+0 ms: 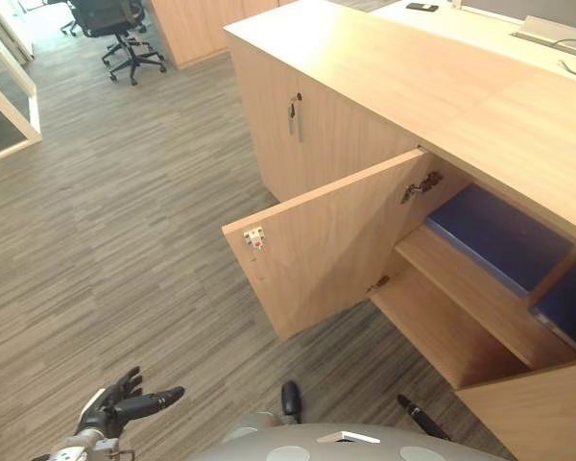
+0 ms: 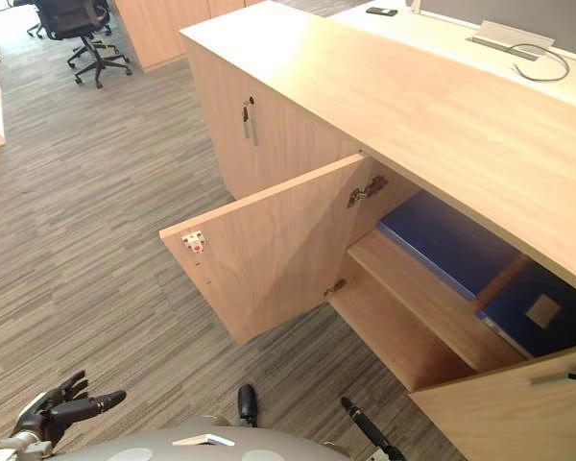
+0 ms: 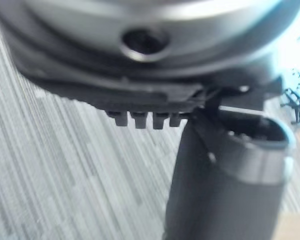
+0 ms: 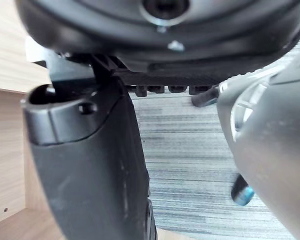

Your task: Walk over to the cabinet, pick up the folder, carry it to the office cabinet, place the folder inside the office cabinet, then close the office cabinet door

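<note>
Nearest, well short of the office cabinet [image 1: 432, 331], left hand [image 1: 110, 408] hangs over the carpet floor [image 1: 125, 211], fingers straight and spread. Right hand [image 4: 90, 165] shows low over the floor beside the cabinet's wood; can't tell its grip state. Cabinet's left door [image 1: 326, 240] is swung wide open, right door [image 1: 538, 413] open too. Blue folder [image 2: 446, 240] lies flat on the cabinet's upper shelf [image 1: 461, 279], with a second blue folder [image 2: 538, 312] just beside it. Further along the cabinet, a closed door [image 1: 346, 134] with a key handle [image 1: 293, 115]. White tabletop [image 2: 432, 34] behind the cabinet carries a phone [image 2: 381, 12]. Office chair [image 1: 115, 29] stands well beyond the cabinet.
</note>
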Robot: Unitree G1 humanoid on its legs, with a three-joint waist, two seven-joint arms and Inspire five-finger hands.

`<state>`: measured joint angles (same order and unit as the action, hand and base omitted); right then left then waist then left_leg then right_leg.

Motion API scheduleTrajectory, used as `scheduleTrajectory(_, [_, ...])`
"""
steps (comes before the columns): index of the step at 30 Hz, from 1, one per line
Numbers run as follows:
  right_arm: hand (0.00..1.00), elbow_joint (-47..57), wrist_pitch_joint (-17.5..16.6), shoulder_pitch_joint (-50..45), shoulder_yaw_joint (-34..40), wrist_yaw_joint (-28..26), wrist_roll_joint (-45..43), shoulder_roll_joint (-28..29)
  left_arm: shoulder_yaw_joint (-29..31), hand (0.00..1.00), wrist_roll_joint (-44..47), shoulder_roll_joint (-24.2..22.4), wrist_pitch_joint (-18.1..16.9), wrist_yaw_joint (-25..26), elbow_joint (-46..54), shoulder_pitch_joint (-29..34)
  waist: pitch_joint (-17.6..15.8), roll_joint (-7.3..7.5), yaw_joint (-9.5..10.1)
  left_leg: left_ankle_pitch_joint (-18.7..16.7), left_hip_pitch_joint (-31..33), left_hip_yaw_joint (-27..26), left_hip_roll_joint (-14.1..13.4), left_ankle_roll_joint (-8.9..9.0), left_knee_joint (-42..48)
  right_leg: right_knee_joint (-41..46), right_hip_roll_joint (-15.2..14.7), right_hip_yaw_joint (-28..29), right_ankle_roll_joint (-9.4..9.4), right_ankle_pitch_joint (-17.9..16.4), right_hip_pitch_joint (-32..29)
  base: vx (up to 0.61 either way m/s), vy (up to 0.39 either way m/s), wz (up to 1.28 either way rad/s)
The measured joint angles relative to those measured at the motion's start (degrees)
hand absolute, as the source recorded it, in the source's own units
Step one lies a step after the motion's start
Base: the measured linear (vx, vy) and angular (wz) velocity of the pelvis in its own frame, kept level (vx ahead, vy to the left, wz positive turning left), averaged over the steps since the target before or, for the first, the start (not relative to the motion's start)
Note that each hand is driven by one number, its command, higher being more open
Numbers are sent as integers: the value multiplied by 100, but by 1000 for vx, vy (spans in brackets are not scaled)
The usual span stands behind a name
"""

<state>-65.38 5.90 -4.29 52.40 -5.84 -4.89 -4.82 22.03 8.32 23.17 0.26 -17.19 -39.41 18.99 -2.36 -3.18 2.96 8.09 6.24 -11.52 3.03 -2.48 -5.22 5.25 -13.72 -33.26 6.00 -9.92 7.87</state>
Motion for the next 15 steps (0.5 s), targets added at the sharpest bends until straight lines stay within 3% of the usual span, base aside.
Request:
scheduleTrajectory(4, [100, -221, -9, 172, 109, -1, -31, -30, 635, 100, 33, -149, 115, 420, 751, -321, -44, 163, -5, -4, 2, 28, 33, 38, 1, -55, 67, -50, 28, 67, 66, 65, -26, 10])
scheduleTrajectory(6, [100, -257, 68, 319, 104, -8, -111, 19, 657, 100, 42, -169, 109, 671, 1139, -637, -192, 288, 11, -60, -81, 31, 18, 62, -2, -214, 85, 1, -211, 113, 183, 60, 10, -10])
scheduleTrajectory(8, [100, -259, 103, 388, 97, -45, -112, 45, 605, 100, 44, -301, 108, 831, 1321, -901, -195, 327, -19, -128, -119, -28, 42, 55, -2, -239, 88, 67, -285, 149, 198, 52, 20, -17])
scheduleTrajectory(10, [100, -264, 130, 458, 87, -96, -113, 64, 316, 100, 54, -432, 95, 980, 1512, -1117, -213, 297, -81, -229, -234, -120, 50, 36, -3, -229, 65, 216, -420, 245, 232, 66, 54, -25])
scheduleTrajectory(15, [100, -399, 165, 447, 87, -157, -113, 118, -563, 100, 29, -550, -66, 1153, 1538, -1407, -223, 273, -322, -396, -411, -288, 28, 52, -2, -99, 5, 436, -334, 364, 234, 70, 26, -24])
